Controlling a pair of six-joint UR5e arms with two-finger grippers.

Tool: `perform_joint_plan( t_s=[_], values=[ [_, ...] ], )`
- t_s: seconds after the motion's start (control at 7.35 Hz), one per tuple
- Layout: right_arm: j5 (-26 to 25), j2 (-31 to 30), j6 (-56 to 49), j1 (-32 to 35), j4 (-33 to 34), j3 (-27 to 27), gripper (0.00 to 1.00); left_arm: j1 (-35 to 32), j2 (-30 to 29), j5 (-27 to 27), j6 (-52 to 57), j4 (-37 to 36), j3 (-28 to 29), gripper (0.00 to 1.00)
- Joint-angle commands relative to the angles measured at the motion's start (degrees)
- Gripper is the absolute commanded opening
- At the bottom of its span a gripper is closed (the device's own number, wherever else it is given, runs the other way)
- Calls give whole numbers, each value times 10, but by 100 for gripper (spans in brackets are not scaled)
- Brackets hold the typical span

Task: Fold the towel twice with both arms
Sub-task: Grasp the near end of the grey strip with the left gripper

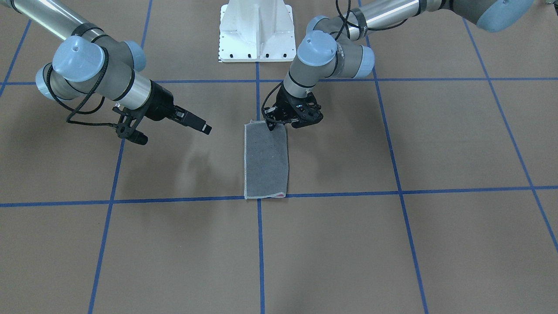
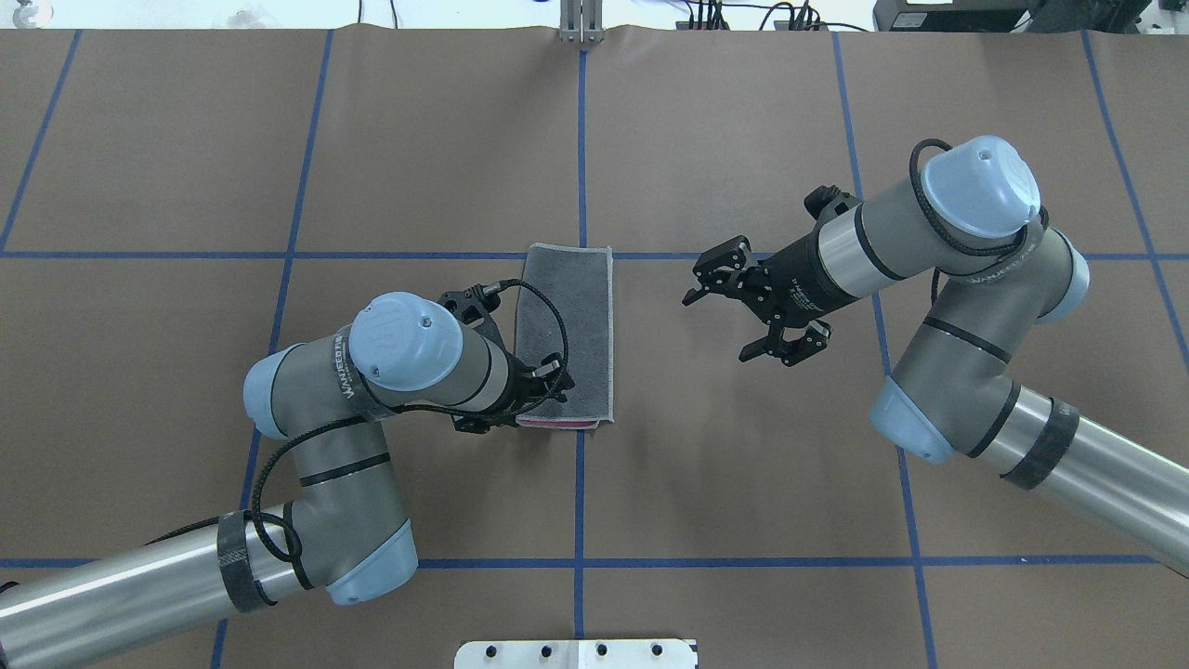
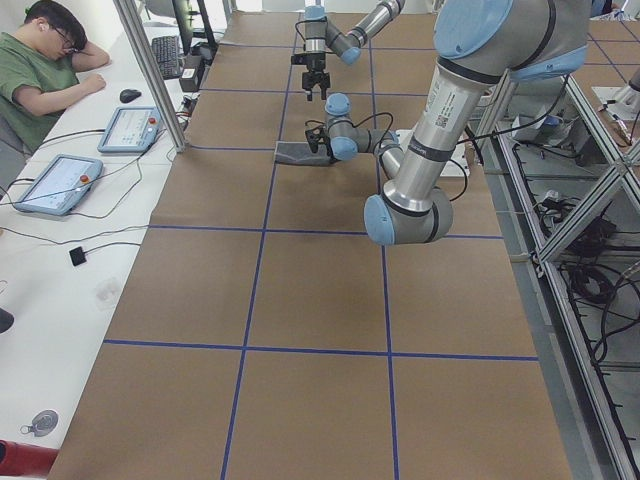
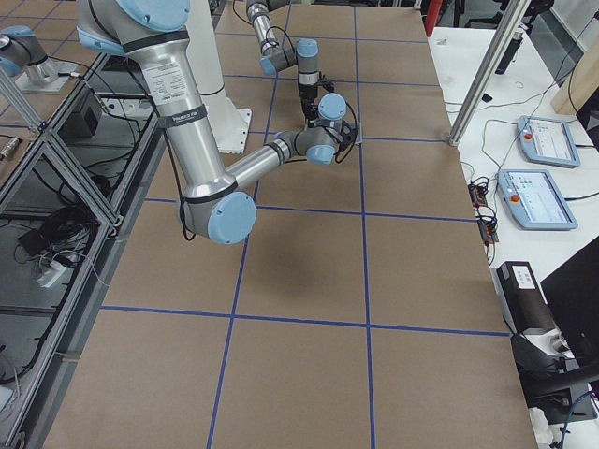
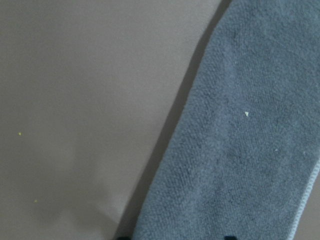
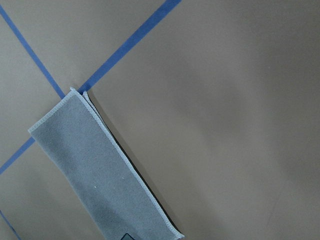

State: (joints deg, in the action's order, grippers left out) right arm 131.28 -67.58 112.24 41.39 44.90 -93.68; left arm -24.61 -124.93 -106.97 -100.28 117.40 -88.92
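you have one towel (image 1: pixel 266 161), folded, grey face up, on the bench (image 1: pixel 392 244), and two arms. right arm (image 2: pixel 957 353): jaws wide, empty, well apart from it. left arm (image 2: pixel 344 465): jaws spread over its end, half hidden.

Robotics lab: teach pendants (image 4: pixel 535 198), blue-taped grid table (image 2: pixel 743 465).

One grey terry-cloth towel (image 1: pixel 266 161). Two silver-grey tubular robot arms: left arm (image 2: pixel 316 381), right arm (image 2: pixel 957 344). Two black two-finger tools: left tool (image 1: pixel 284 125), right tool (image 2: pixel 717 325). One brown table (image 1: pixel 436 240).
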Motion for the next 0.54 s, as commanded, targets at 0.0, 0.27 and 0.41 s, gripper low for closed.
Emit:
perform_joint_plan(
  t_s=[0.0,0.27,0.41],
  values=[
    [2,0,0,2,0,1,99,-1,0,-4,-6,-2,-19,0],
    [3,-4,0,4,-1,0,99,0,-14,-11,-24,-36,-43,0],
    [3,-6,0,6,-2,1,99,-8,-41,-12,-25,-69,-47,0]
  ],
)
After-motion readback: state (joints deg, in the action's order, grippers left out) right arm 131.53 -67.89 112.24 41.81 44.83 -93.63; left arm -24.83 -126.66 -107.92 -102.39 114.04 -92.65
